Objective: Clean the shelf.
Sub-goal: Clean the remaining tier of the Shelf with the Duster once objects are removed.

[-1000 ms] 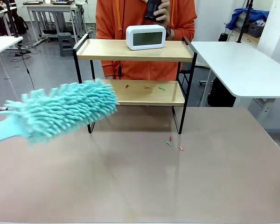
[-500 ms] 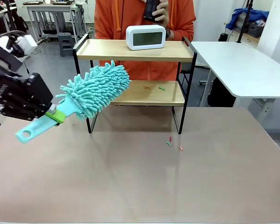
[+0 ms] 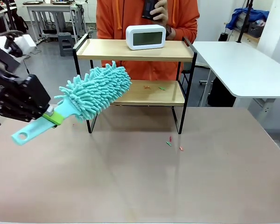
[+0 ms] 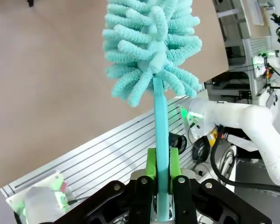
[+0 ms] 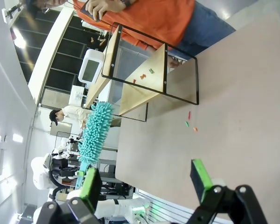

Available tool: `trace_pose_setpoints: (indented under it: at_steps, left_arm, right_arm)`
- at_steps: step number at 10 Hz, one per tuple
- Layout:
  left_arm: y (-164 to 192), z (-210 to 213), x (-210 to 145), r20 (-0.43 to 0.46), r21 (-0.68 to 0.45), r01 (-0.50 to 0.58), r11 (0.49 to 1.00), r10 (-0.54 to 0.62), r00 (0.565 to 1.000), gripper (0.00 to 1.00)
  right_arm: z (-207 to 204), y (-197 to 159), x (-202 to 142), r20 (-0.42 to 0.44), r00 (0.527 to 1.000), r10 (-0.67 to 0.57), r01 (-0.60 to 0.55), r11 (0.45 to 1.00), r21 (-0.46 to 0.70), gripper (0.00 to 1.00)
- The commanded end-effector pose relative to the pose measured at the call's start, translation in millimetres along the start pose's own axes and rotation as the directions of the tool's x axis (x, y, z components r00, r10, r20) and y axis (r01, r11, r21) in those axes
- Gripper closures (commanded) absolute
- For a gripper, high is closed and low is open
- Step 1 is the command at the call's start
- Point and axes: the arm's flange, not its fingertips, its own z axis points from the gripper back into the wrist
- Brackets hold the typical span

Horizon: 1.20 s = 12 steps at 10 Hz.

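Shelf stands right of left jaws, duster head before its left end.

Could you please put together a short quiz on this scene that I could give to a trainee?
1. True or false: the left gripper is shut on the handle of the teal duster.
2. Where does the white clock stand on the shelf? A) on the top board B) on the lower board C) hung on the frame
3. Name the two surfaces where small coloured scraps lie.
Key: 1 true. 2 A. 3 the shelf's lower board and the table in front of the shelf.
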Motion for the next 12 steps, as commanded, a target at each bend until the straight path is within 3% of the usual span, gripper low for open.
trace_pose_setpoints:
  at_steps: [1,2,8,11,12]
  left_arm:
    - [-1.5,-25.4,23.3,0.02,0.007,-0.019,1.0,0.019,1.0,0.88]
    - [1.3,-34.3,36.0,0.085,0.042,-0.052,0.998,0.049,0.995,1.0]
    - [23.1,-87.1,100.9,0.305,0.137,-0.183,0.973,0.135,0.943,1.0]
    - [23.0,-112.0,126.6,0.323,0.209,-0.177,0.962,0.103,0.941,1.0]
    - [21.3,-120.1,135.4,0.269,0.199,-0.179,0.963,0.122,0.955,1.0]
  right_arm:
    - [-0.9,1.3,2.5,0.017,1.0,0.025,-0.025,0.999,0.023,0.0]
    - [-0.9,1.3,2.5,0.017,1.0,0.025,-0.025,0.999,0.023,0.0]
    - [-0.9,1.3,2.5,0.017,1.0,0.025,-0.025,0.999,0.023,0.0]
    - [-0.9,1.3,2.5,0.017,1.0,0.025,-0.025,0.999,0.023,0.0]
    - [-0.9,1.3,2.5,0.017,1.0,0.025,-0.025,0.999,0.023,0.0]
